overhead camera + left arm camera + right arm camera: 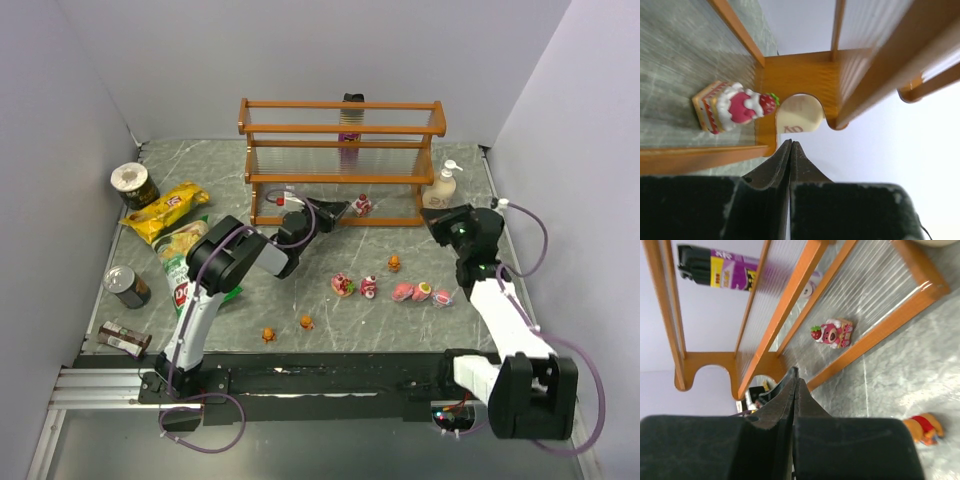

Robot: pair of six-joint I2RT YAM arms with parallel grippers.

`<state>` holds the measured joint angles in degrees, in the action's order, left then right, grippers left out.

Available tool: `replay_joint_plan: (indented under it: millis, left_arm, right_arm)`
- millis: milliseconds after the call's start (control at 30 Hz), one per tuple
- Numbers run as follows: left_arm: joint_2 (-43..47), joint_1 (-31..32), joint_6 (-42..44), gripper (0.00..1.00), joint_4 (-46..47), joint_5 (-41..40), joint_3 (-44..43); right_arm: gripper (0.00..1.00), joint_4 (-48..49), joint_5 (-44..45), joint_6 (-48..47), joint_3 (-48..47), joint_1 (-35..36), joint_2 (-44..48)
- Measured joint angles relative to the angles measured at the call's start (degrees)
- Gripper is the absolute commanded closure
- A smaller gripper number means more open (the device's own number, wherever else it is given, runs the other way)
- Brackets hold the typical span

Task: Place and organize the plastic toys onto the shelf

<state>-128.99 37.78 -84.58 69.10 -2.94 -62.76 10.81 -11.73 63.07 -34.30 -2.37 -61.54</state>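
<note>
Plastic toys (403, 292): one on shelf (340, 180), eight on counter (300, 285). Left hand (343, 208), right hand (436, 220) pressed together, empty. Next, probably: open, fetch another.

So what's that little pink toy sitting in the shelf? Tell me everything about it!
The pink toy is a tiny, shiny plastic bear with white frills and a red strawberry by its head, joined to a tan, striped, cake-like block. It sits alone on the bottom clear ribbed tier of the shelf, a bit right of the middle. Only that tier touches it.
</note>
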Motion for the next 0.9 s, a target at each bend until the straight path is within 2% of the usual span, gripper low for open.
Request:
replay_joint_plan:
  millis: [300, 600, 900]
  left_arm:
    - [-6.27, 0.13, -3.15, 0.96, 0.39, -3.5, -6.16]
    - [-8.5, 0.74, -6.91, 0.99, -2.93, -9.88, -10.03]
    - [-9.27, 2.23, -9.64, 0.99, -12.15, -13.53, -17.53]
  right_arm:
    - [0.98, -9.77, -1.14, -4.79, -0.13, -1.9, 13.64]
    - [0.97, -18.05, -1.2, -7.43, -0.15, -2.03, 17.79]
    - [0.97, -23.63, 0.09, -9.2, -0.15, -2.08, 20.59]
